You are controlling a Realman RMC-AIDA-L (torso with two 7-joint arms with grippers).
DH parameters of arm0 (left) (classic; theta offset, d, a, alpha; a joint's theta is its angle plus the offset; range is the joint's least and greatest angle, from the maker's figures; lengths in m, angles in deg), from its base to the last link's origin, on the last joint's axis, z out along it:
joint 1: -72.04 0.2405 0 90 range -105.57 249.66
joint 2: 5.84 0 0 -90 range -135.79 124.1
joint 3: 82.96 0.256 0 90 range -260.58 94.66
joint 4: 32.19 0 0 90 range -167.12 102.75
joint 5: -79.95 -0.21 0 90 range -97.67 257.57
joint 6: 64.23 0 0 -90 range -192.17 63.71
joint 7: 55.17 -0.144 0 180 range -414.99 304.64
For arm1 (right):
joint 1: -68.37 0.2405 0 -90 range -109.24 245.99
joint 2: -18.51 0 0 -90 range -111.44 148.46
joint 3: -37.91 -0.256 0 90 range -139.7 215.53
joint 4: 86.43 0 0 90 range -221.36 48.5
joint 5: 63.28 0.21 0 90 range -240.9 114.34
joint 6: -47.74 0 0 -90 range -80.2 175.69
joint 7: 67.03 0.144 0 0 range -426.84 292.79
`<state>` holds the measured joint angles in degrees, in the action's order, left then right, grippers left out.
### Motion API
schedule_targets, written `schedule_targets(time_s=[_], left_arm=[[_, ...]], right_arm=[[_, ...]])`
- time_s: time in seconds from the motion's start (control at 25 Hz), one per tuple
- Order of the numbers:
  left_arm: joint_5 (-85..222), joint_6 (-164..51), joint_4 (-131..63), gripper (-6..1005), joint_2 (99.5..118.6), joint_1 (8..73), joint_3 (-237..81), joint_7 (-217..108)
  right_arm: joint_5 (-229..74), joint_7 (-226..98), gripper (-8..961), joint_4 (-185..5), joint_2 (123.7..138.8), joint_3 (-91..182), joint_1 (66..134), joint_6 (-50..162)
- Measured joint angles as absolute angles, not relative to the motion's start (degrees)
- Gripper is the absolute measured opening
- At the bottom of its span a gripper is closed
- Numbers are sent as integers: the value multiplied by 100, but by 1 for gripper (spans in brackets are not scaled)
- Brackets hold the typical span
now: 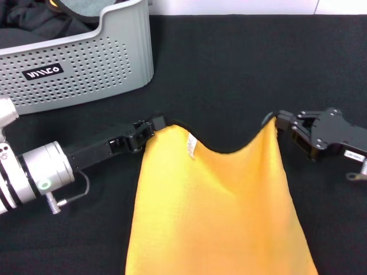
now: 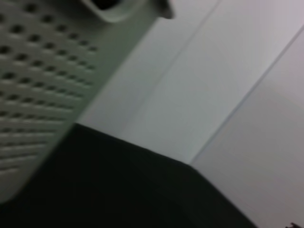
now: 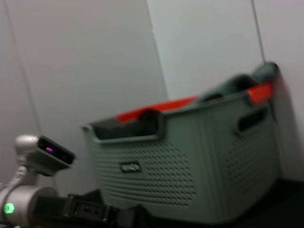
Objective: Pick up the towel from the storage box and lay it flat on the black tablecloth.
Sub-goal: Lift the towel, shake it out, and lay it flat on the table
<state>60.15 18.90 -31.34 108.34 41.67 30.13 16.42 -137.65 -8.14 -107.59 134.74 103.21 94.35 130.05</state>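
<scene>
Beyond the left gripper (image 1: 150, 127), the storage box (image 1: 86, 69) carries a black label (image 1: 43, 73) with a white logo, unreadable, and holds dark clothing (image 1: 34, 23). Both grippers pinch the yellow-orange towel (image 1: 218, 212) by its corners, right gripper (image 1: 281, 127) opposite, over the black tablecloth (image 1: 241, 63). The left wrist view shows the box's perforated wall (image 2: 38, 85). The right wrist view shows orange cloth (image 3: 156, 108) in the box.

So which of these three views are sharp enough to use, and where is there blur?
Head view: sharp, evenly lit; the yellow-orange towel and the pale grey perforated storage box show crisply. Left wrist view: soft, the box's holes smeared. Right wrist view: slightly blurred, the box's label unreadable.
</scene>
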Motion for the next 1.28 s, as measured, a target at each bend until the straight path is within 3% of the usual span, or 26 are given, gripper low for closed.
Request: schedule_targets(time_s=[0.6,0.84,1.08,1.28], left_arm=[[6705,1140,-3090,4,10861,4209,3007,1260],[6731,801,-3110,4,10976,4204,3007,1061],[6956,456,-3173,4,11222,4166,3007,563],[7059,208,-3194,4,11287,4167,3007,434]], right_arm=[[-13590,-625,2,-10295,13470,10324,9783,11984],[-13497,-646,2,-10217,13470,10390,9790,11625],[-13395,-724,2,-10091,13470,10413,9896,11481],[-13362,-738,1,-9994,13470,10503,10024,11374]])
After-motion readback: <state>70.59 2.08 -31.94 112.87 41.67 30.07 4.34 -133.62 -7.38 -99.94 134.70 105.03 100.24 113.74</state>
